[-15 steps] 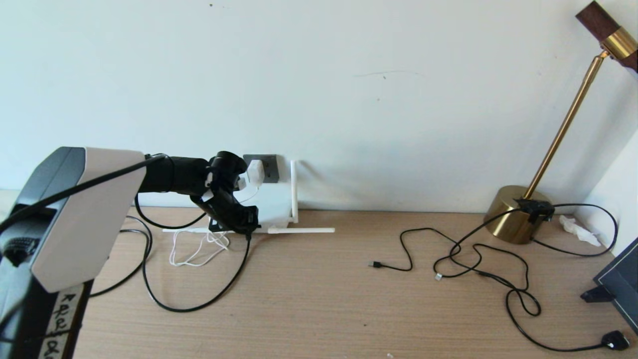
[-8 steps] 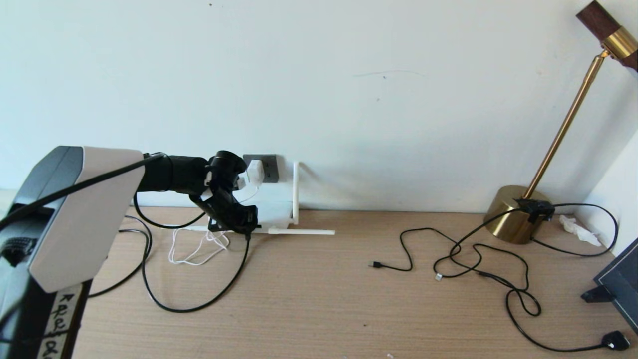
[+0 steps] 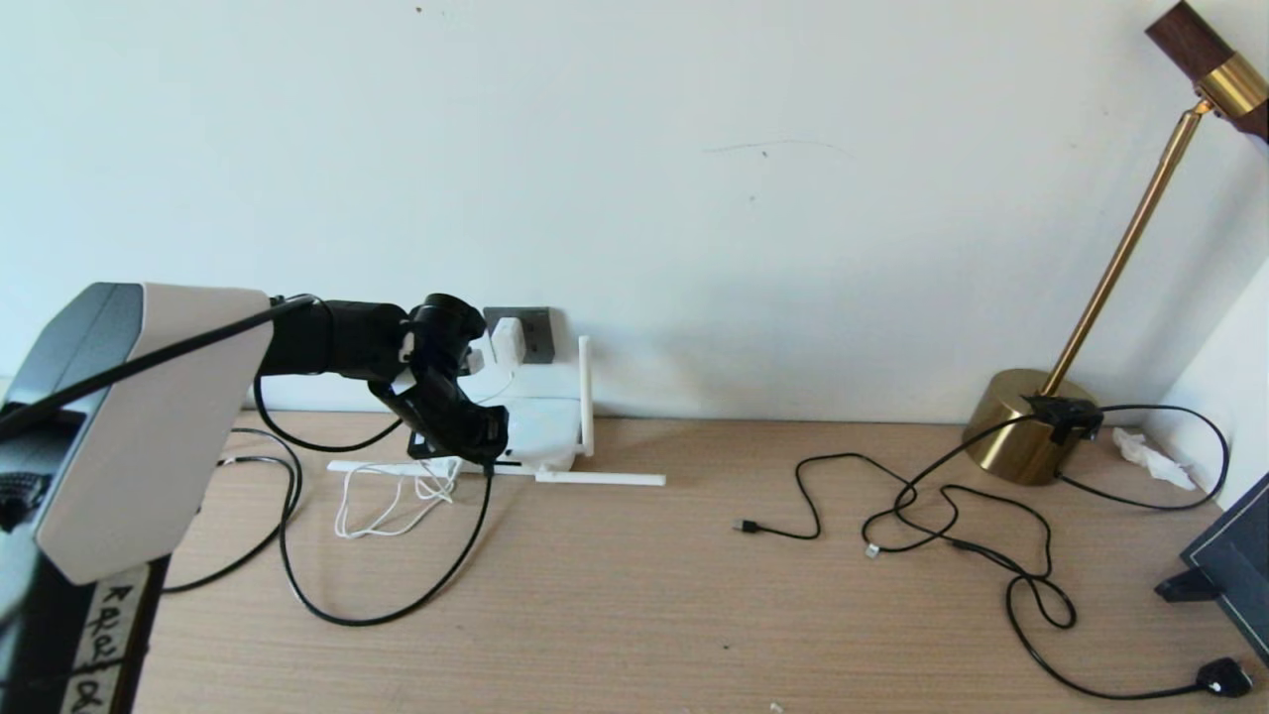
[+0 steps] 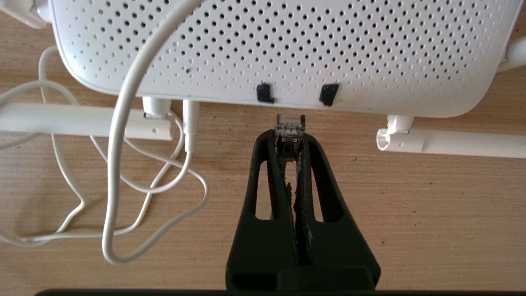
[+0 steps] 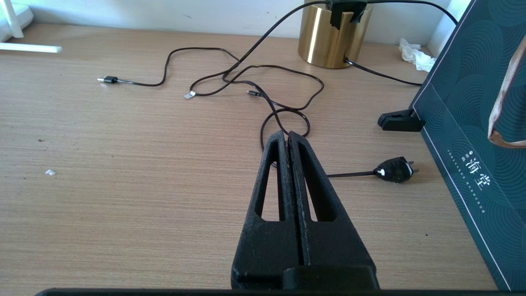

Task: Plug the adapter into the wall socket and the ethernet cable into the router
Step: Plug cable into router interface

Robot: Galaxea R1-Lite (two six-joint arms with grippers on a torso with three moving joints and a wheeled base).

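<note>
My left gripper (image 4: 289,142) is shut on the ethernet cable's clear connector (image 4: 290,125). The connector's tip sits just short of the router (image 4: 287,49), in line with the gap between two dark marks on its top and apart from the edge. In the head view the left gripper (image 3: 466,436) hangs in front of the white router (image 3: 543,416) at the wall. The black ethernet cable (image 3: 397,610) loops down from it over the table. The white adapter (image 3: 508,340) sits in the dark grey wall socket (image 3: 535,332), and its white cord (image 3: 387,506) lies coiled below. My right gripper (image 5: 287,137) is shut and empty above the table.
Router antennas (image 3: 600,479) lie flat on the table. At the right stand a brass lamp (image 3: 1031,436), thin black cables (image 3: 942,516) and a black plug (image 3: 1224,677). A dark green bag (image 5: 472,123) borders the right edge.
My left gripper has drifted slightly left with the connector. The router and its flat antenna have shifted a little toward me on the table.
</note>
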